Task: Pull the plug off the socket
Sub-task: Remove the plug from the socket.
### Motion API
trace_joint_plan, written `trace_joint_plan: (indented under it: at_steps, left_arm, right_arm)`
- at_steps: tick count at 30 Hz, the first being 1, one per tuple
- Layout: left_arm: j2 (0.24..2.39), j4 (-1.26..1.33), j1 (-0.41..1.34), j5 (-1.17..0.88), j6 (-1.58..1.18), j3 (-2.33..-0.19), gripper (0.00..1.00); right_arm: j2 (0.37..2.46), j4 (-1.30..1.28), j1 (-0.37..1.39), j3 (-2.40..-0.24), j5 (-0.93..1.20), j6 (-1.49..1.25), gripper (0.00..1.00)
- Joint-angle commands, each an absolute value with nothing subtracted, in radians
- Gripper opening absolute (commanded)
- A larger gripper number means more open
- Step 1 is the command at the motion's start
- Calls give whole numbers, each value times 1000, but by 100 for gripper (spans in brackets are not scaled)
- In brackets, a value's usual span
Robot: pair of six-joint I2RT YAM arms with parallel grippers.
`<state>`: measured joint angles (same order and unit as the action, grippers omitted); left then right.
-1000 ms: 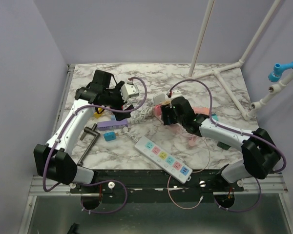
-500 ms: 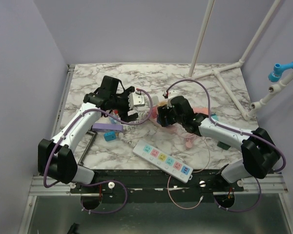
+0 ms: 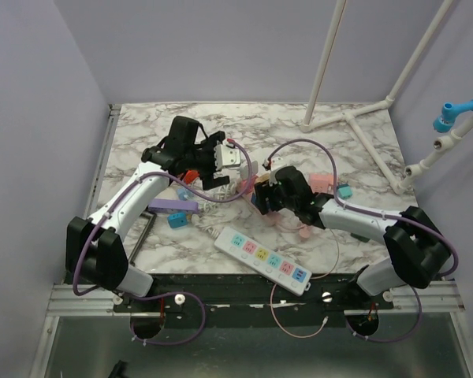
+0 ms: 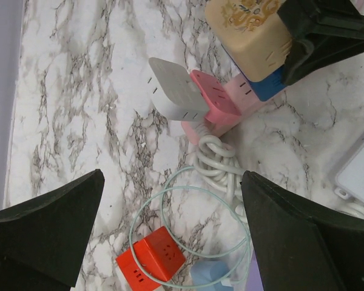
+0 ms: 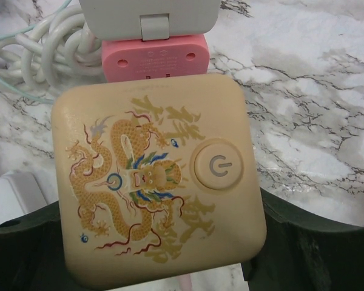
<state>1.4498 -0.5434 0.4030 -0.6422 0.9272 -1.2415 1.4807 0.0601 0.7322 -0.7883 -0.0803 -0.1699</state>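
Note:
My right gripper [image 5: 164, 248] is shut on a beige socket cube [image 5: 158, 176] printed with a dragon and a power button, its dark fingers [image 5: 315, 242] against both sides. A pink plug [image 5: 155, 54] sits beyond the cube, and a white plug [image 5: 148, 15] with a coiled white cable [image 4: 218, 163] is joined to the pink one. In the left wrist view the beige cube [image 4: 249, 36], pink plug [image 4: 215, 103] and white plug [image 4: 173, 91] lie ahead. My left gripper [image 4: 170, 236] is open and holds nothing. Overhead, the left gripper [image 3: 238, 167] hovers just left of the right gripper [image 3: 266, 194].
A red socket cube [image 4: 151, 260] ringed by a thin pale cable lies under the left gripper. A white power strip [image 3: 262, 257] lies near the front edge. A purple block [image 3: 173, 206], a small blue cube [image 3: 176, 220] and a metal T-handle [image 3: 142, 232] sit at left; a white pipe frame [image 3: 355, 118] stands back right.
My left arm has moved slightly right, closer to the right gripper. The right gripper has shifted slightly left and nearer with the beige cube.

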Motion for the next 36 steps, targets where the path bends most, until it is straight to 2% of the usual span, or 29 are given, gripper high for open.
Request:
trace_joint_plan:
  at_steps: [1, 7, 12, 17, 25, 31, 36]
  left_arm:
    - [1472, -516, 409, -621, 881, -1266, 98]
    - [1509, -545, 418, -621, 803, -1348, 98]
    - [1494, -562, 432, -634, 886, -1344, 99]
    - [1465, -642, 457, -673, 1059, -1353, 98]
    - [1424, -894, 517, -855, 1601, -1358, 99]
    - [1498, -989, 618, -826, 1806, -1414, 98]
    - [1616, -1045, 685, -803, 1861, -1508, 99]
  right_arm:
    - [1432, 153, 779, -753, -135, -213, 73]
    - [1366, 121, 819, -739, -238, -264, 89]
    - [1219, 84, 820, -704, -258, -301, 100]
    - [1101, 23, 819, -687, -280, -356, 100]
    - [939, -118, 818, -683, -479, -491, 100]
    - [919, -256, 791, -721, -524, -624, 100]
    - [802, -312, 765, -723, -549, -678, 100]
